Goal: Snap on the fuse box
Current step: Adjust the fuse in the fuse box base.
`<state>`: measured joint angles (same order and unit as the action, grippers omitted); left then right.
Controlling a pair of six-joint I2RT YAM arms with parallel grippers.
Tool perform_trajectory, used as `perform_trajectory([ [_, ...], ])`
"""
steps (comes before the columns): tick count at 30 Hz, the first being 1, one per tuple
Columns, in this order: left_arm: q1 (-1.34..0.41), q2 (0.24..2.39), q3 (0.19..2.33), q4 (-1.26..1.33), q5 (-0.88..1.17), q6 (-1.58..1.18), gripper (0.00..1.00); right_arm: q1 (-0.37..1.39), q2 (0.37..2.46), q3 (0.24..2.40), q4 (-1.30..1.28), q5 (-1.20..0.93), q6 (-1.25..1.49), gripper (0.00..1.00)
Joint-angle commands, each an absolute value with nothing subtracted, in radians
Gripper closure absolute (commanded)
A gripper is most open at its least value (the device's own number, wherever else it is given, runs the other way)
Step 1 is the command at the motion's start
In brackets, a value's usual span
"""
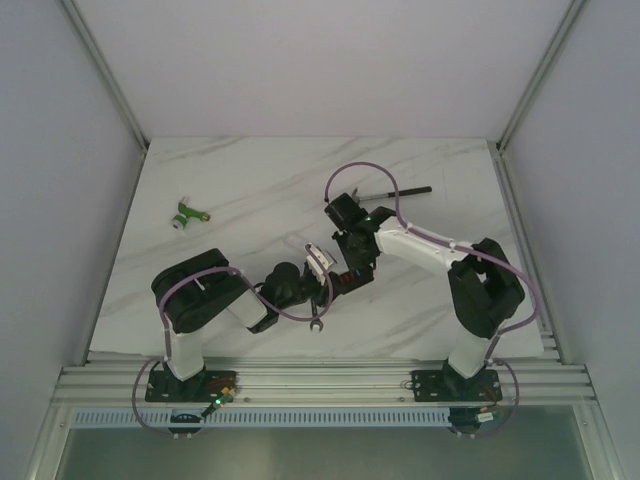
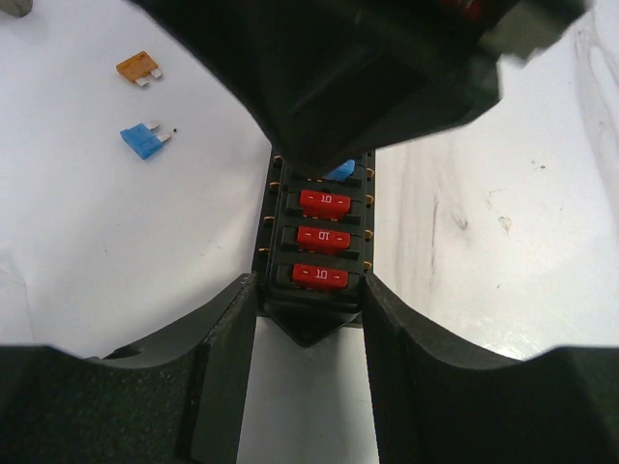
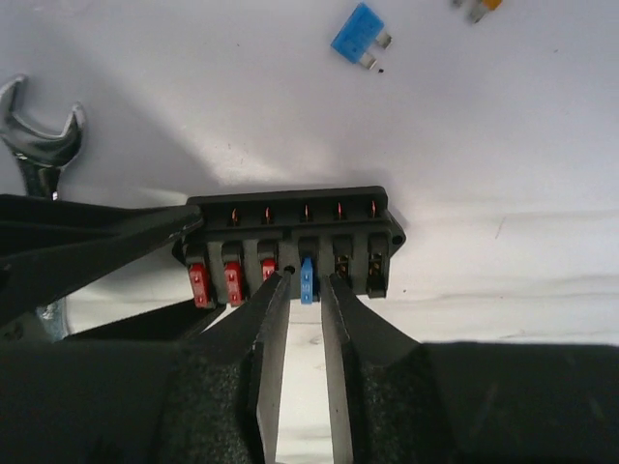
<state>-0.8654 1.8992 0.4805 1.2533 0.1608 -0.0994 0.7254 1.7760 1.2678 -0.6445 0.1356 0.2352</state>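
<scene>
The fuse box (image 2: pixel 319 246) is a small black box with three red fuses and one blue fuse (image 3: pixel 308 278) in its slots. It rests on the white table. My left gripper (image 2: pixel 311 295) is shut on the near end of the box, one finger on each side. My right gripper (image 3: pixel 305 282) is over the box, and its narrowly open fingertips stand either side of the blue fuse with small gaps. In the top view both grippers meet at the box (image 1: pixel 347 278) in the middle of the table. I cannot make out the clear cover.
A loose orange fuse (image 2: pixel 137 68) and a loose blue fuse (image 2: pixel 145 141) lie beside the box. A steel wrench (image 3: pixel 39 135) lies near the left arm. A green-and-white connector (image 1: pixel 186 214) sits at the far left. A black rod-like tool (image 1: pixel 400 191) lies at the back.
</scene>
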Motion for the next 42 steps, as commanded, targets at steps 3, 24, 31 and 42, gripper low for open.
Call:
perform_trajectory([
  [3, -0.875, 1.915, 0.492, 1.213, 0.184, -0.091, 0.80, 0.716, 1.694, 1.228, -0.619, 0.159, 0.241, 0.72],
  [24, -0.876, 1.918, 0.502, 1.196, 0.182, -0.088, 0.80, 0.711, 1.771, 1.176, -0.568, 0.136, 0.225, 0.89],
  [31, -0.892, 1.920, 0.523, 1.156, 0.160, -0.070, 0.83, 0.697, 1.763, 1.244, -0.640, 0.120, 0.208, 1.00],
  [42, -0.919, 1.917, 0.537, 1.116, 0.112, -0.044, 0.88, 0.635, 1.817, 1.323, -0.771, 0.087, 0.209, 1.00],
])
